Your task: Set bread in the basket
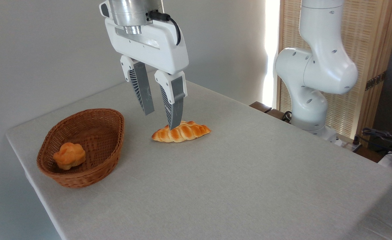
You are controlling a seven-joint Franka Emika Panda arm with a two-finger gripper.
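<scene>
Not yet begun in effect: bread (181, 132) lying mid-table toward the far edge, outside the basket (92, 131) near the left edge holding only 1 bun (69, 155); gripper (161, 118) spread, empty, above the loaf.

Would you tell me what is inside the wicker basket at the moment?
The basket holds one small round orange bun on its floor. The near wall hides a strip of the floor, so anything lying there cannot be seen.
</scene>
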